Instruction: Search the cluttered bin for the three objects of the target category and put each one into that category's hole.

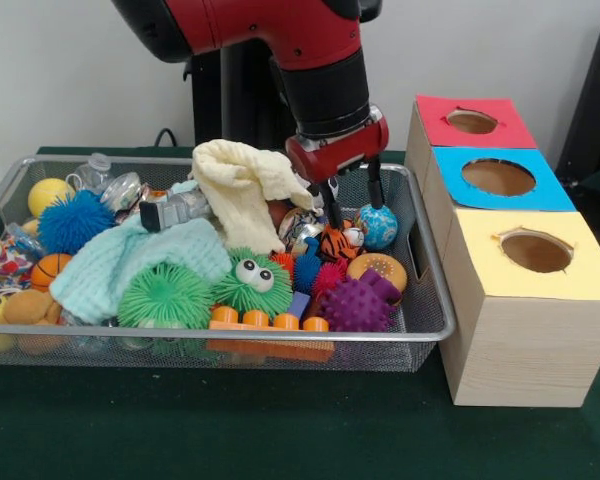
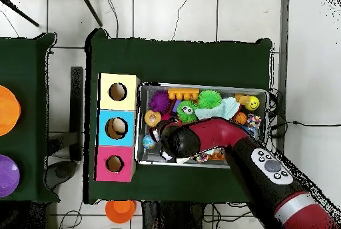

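We are hovering our gripper (image 1: 352, 207) with jaws spread wide over the tiger (image 1: 337, 241), lying at the basket's (image 1: 432, 318) box-side end, because it is headed for the red hole (image 1: 471, 121).

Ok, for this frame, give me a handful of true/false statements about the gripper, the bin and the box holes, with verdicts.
1. The gripper is down inside the wire mesh bin, right above the tiger figure. True.
2. The red-topped hole is on the box end nearest the front camera. False: the yellow-topped hole is nearest; red is farthest.
3. A green fuzzy ball with googly eyes lies in the bin. True.
4. The gripper is carrying the purple spiky ball. False: that ball rests in the bin.
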Robot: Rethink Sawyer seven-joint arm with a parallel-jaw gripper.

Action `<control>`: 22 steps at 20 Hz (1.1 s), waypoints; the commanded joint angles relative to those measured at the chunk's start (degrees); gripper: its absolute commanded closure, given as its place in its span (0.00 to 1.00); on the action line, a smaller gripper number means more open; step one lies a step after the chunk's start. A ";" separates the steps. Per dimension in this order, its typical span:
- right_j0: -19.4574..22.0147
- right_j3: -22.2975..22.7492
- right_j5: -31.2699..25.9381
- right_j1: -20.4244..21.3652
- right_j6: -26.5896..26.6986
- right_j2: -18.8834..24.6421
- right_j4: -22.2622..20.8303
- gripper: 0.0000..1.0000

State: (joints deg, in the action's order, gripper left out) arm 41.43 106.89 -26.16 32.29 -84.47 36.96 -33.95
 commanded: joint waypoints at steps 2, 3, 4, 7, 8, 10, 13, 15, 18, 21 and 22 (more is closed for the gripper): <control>-2.18 -6.64 -0.81 -4.06 -0.36 -5.10 -4.78 0.00; -2.32 -6.83 -0.98 -4.25 -0.11 -5.33 -4.86 0.00; -2.63 -7.31 -1.32 -4.51 0.20 -5.72 -5.06 0.00; -3.03 -7.85 -1.23 -5.03 0.70 -6.32 -5.23 0.00; -3.19 -7.88 -1.18 -5.11 0.84 -6.62 -5.39 0.00; -3.70 -8.28 -1.14 -5.15 0.77 -7.18 -5.82 0.00; -4.20 -8.83 -1.15 -5.05 0.54 -7.83 -6.66 0.00; -4.36 -9.12 -1.29 -5.01 0.48 -7.97 -6.98 0.00; -4.88 -9.43 -1.28 -5.38 0.18 -8.58 -7.61 0.00; -5.22 -9.70 -2.36 -6.10 0.49 -8.90 -7.59 0.00; -5.35 -9.70 -2.91 -6.44 0.73 -9.07 -7.52 0.00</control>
State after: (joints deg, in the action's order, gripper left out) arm 36.88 103.66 -26.16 28.78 -84.47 30.81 -38.31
